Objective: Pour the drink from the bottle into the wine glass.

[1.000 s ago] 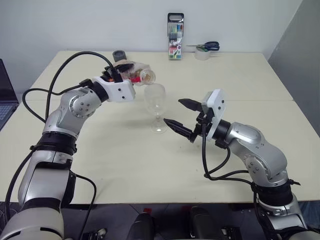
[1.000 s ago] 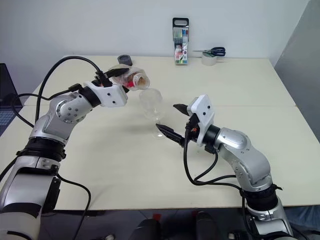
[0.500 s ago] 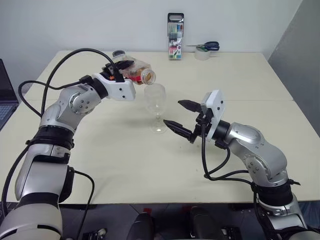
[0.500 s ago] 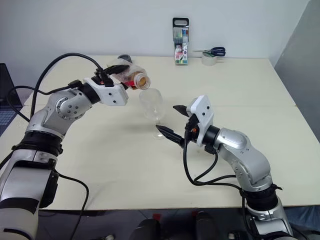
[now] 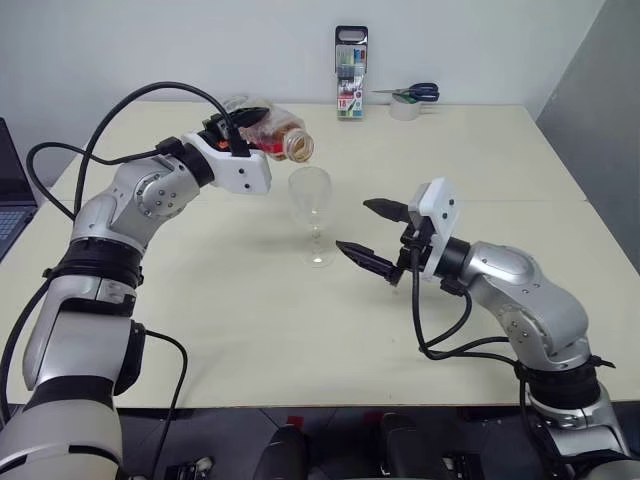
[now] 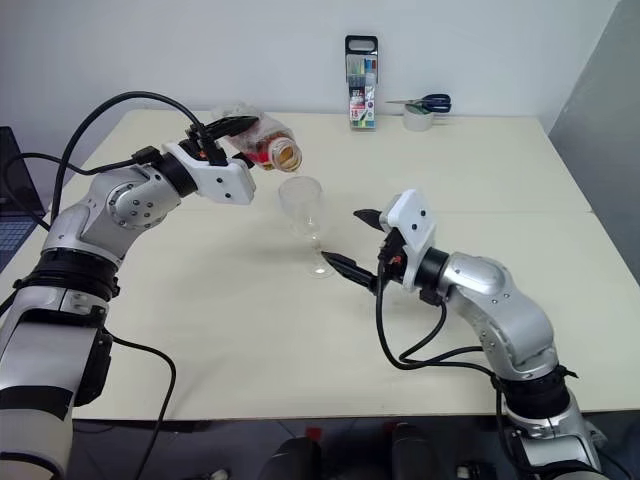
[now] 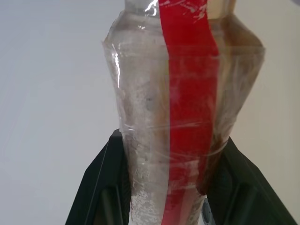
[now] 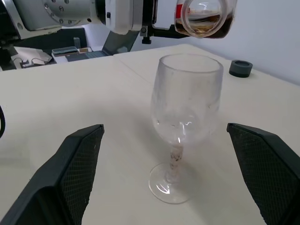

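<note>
1. My left hand pinches the bottle, tipped nearly level, its uncapped mouth just above the wine glass rim.
2. The drink pools at the bottle's mouth.
3. My right hand, fingers spread wide, waits beside the glass on the desk.

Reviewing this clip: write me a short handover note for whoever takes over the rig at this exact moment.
Left gripper: shut on the bottle, held tipped on its side, cap off, open mouth just above the wine glass rim.
Right gripper: open, empty, its fingers pointing at the glass from its right without touching.
The drink sits at the bottle's mouth; no stream is visible.
Wine glass stands upright on the table, bowl looks empty.
Done: bottle opened, lifted, tilted over the glass.
Left: tip further to pour, right the bottle, set it down.
</note>
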Controlling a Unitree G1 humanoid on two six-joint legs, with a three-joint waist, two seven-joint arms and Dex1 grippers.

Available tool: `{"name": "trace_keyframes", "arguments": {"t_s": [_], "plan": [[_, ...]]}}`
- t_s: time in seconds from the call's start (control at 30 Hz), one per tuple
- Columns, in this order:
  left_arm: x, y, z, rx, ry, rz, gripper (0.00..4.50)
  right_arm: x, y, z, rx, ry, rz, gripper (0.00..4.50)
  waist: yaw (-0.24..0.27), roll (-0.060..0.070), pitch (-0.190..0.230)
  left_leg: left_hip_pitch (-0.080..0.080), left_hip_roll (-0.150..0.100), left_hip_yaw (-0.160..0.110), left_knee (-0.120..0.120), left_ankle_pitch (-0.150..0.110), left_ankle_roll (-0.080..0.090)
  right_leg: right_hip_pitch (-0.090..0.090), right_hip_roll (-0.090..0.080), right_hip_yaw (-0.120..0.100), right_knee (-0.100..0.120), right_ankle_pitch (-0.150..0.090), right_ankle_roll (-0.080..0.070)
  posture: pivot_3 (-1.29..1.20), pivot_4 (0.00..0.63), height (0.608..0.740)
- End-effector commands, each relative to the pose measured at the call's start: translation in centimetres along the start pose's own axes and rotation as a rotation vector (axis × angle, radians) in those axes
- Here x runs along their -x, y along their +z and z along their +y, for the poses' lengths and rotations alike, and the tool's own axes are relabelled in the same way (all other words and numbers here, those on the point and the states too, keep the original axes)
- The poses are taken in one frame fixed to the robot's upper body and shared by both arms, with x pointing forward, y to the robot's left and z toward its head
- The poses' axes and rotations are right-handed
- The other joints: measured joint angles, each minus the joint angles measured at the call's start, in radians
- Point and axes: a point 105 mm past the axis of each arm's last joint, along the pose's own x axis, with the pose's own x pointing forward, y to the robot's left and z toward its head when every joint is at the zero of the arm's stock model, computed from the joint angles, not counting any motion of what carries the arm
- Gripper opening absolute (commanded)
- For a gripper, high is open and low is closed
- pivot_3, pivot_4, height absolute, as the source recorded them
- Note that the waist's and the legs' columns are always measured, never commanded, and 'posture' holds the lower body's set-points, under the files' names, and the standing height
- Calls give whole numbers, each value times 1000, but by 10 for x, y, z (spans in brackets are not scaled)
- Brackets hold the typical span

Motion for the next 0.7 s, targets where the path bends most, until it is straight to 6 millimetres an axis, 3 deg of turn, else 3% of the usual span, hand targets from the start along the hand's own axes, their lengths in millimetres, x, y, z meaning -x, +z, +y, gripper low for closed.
{"name": "trace_keyframes", "arguments": {"t_s": [0.03,0.7], "plan": [[1,0,30,-48,83,-10,1688,13,17,-7,54,3,-44,4500,0,0,0,0,0,0,0,0,0,0,0,0,0,0,0,0,150,740],[0,-2,38,-108,85,-11,1688,15,20,-3,39,26,-49,4500,0,0,0,0,0,0,1,0,0,0,0,0,1,0,0,0,150,740]]}}
